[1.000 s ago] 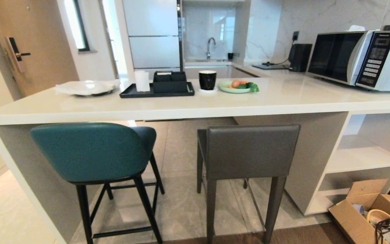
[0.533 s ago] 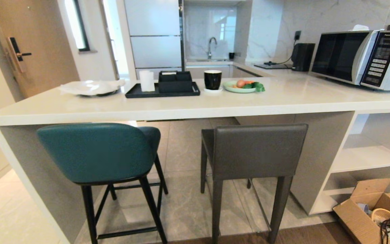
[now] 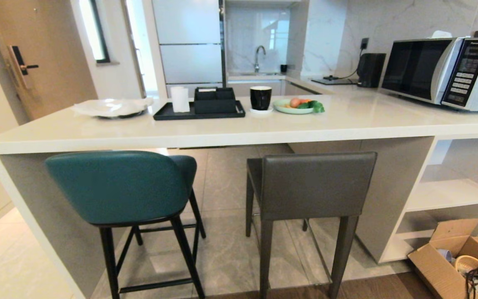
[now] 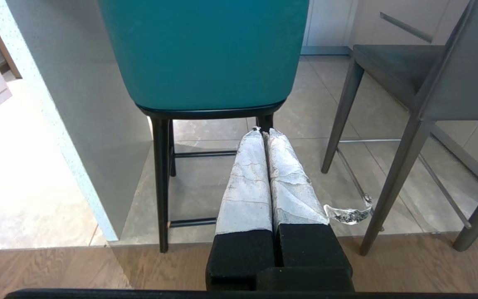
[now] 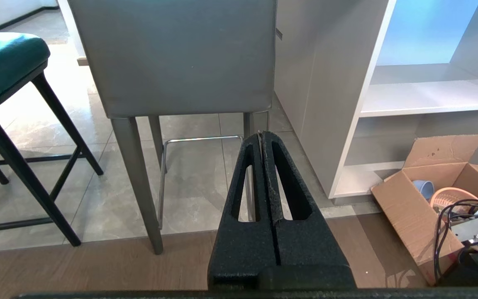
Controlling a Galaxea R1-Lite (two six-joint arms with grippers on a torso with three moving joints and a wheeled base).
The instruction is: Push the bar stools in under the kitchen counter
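Two bar stools stand side by side at the kitchen counter (image 3: pixel 230 128), backs toward me. The teal bar stool (image 3: pixel 118 187) with thin black legs is on the left, beside the counter's slab end panel (image 3: pixel 40 216). The dark grey bar stool (image 3: pixel 313 185) with tapered legs is on the right. In the left wrist view my left gripper (image 4: pixel 262 131) is shut and empty, a short way behind the teal bar stool (image 4: pixel 206 54). In the right wrist view my right gripper (image 5: pixel 261 133) is shut and empty, behind the grey bar stool (image 5: pixel 176 58). Neither arm shows in the head view.
White open shelves (image 3: pixel 446 195) close the counter's right end. An open cardboard box (image 3: pixel 450 253) with a basket and cables sits on the floor before them. On the counter are a microwave (image 3: pixel 442 70), a black tray (image 3: pixel 199 110), a mug (image 3: pixel 260 97) and a fruit plate (image 3: pixel 295 106).
Between one second and half a second ago the whole head view shifted slightly rightward as the camera moved; since then it holds still. The stools and grippers have not changed.
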